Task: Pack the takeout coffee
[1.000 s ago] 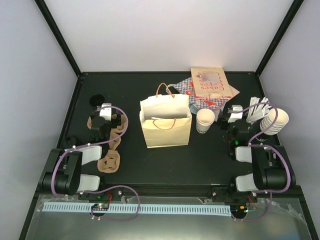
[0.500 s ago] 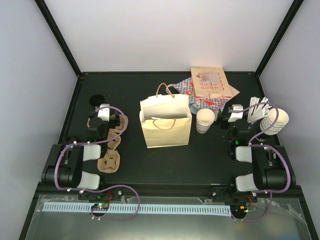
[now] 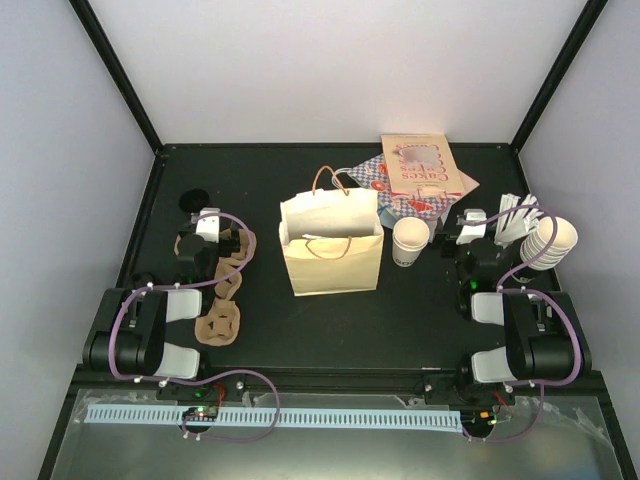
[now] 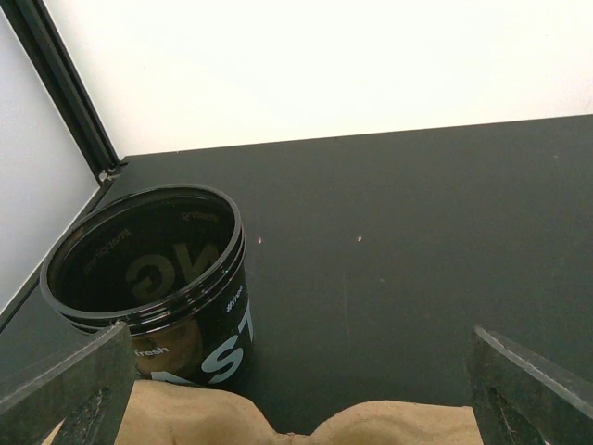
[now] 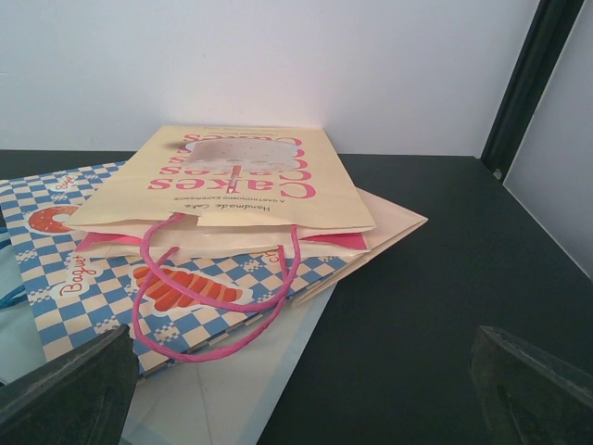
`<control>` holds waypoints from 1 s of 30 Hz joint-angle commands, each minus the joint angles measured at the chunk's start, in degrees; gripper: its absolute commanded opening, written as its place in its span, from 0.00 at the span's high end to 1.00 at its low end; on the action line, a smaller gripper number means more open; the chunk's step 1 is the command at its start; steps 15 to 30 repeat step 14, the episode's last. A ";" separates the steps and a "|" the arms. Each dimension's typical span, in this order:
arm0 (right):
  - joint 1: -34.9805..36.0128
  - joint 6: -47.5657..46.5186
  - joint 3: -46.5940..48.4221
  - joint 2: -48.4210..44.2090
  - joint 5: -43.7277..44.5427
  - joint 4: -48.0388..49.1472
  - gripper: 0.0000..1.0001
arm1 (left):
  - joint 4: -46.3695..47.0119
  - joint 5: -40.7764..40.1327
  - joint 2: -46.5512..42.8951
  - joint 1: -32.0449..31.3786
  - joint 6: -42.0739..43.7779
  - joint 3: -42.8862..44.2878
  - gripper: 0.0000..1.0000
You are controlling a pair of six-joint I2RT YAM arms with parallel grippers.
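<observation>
Likely step: take cup [image 3: 410, 240], put it in bag [image 3: 330, 262]. Swing right wrist toward cup, grip mid-wall gently so paper doesn't crush, keep upright, lift above bag rim, lower straight in. No lid visible on cup, so spill risk.

Cup stands just right of bag. Right gripper [image 5: 301, 389] wide, empty, near cup on side away from bag, aimed at flat bags [image 5: 222, 185]. Left gripper [image 4: 296, 389] wide, empty, well left of bag.

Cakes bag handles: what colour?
Pink handles; the right wrist view shows them best.
</observation>
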 commanded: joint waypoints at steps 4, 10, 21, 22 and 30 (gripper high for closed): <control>-0.38 0.17 0.86 -0.42 0.39 3.23 0.00 | 1.42 1.24 -0.66 0.25 -0.67 1.11 0.01; -0.34 0.12 0.93 -0.38 0.32 3.06 0.00 | 1.33 1.29 -0.66 0.22 -0.67 1.15 0.01; -0.32 0.13 0.95 -0.41 0.29 3.08 0.00 | 1.34 1.27 -0.74 0.23 -0.67 1.11 0.01; -0.32 0.13 0.95 -0.41 0.29 3.08 0.00 | 1.34 1.27 -0.74 0.23 -0.67 1.11 0.01; -0.32 0.13 0.95 -0.41 0.29 3.08 0.00 | 1.34 1.27 -0.74 0.23 -0.67 1.11 0.01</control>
